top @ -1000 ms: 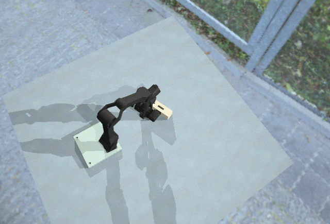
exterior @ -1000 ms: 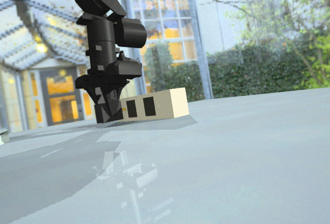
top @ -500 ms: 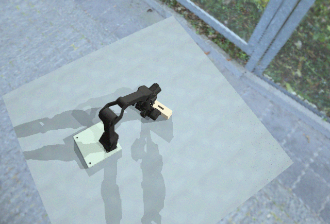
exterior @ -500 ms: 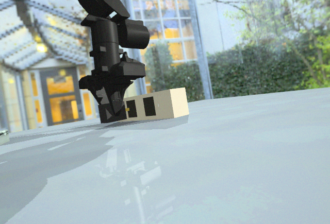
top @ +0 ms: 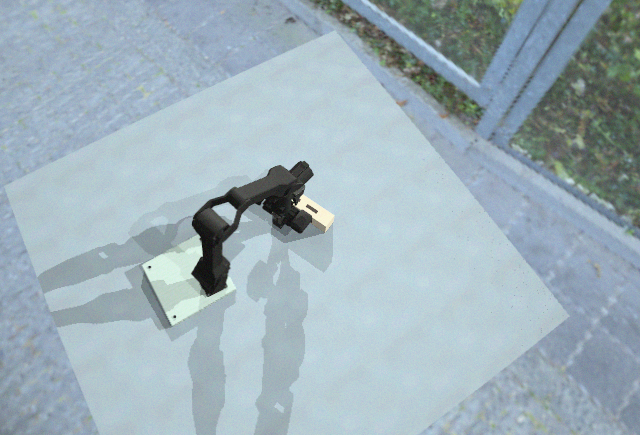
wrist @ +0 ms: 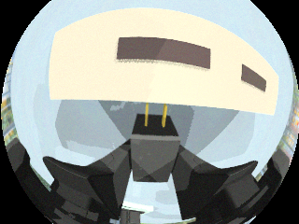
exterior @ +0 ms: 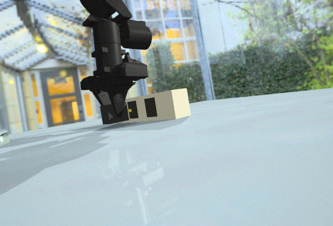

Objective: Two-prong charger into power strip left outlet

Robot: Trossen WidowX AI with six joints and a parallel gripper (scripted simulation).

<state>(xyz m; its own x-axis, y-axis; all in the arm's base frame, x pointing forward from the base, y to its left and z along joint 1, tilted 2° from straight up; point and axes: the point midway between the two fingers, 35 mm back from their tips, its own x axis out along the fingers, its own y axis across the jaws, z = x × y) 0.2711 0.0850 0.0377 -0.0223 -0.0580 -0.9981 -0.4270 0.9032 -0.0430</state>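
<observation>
The cream power strip [top: 323, 217] [exterior: 165, 108] [wrist: 89, 77] rests on the table. Its side face shows a dark left outlet [exterior: 134, 110] and a dark right outlet [exterior: 151, 107]. My gripper [exterior: 118, 113] [wrist: 151, 144] is shut on the black charger [exterior: 105, 119] [wrist: 155, 163], held low over the table beside the strip's outlet face. Two yellow prongs [exterior: 129, 110] [wrist: 147, 114] point at the strip. In the exterior view one prong overlaps the left outlet. In the wrist view the prongs run to the strip's top edge; their tips and the outlet mouths are hidden, so contact cannot be told.
Dark rectangular recesses [top: 311, 208] [wrist: 163, 51] mark the strip's top. The arm's pale base plate [top: 170, 290] [exterior: 3, 138] stands behind the gripper on the pale table [top: 413, 265] [exterior: 215, 164]. The arm casts long shadows across the tabletop.
</observation>
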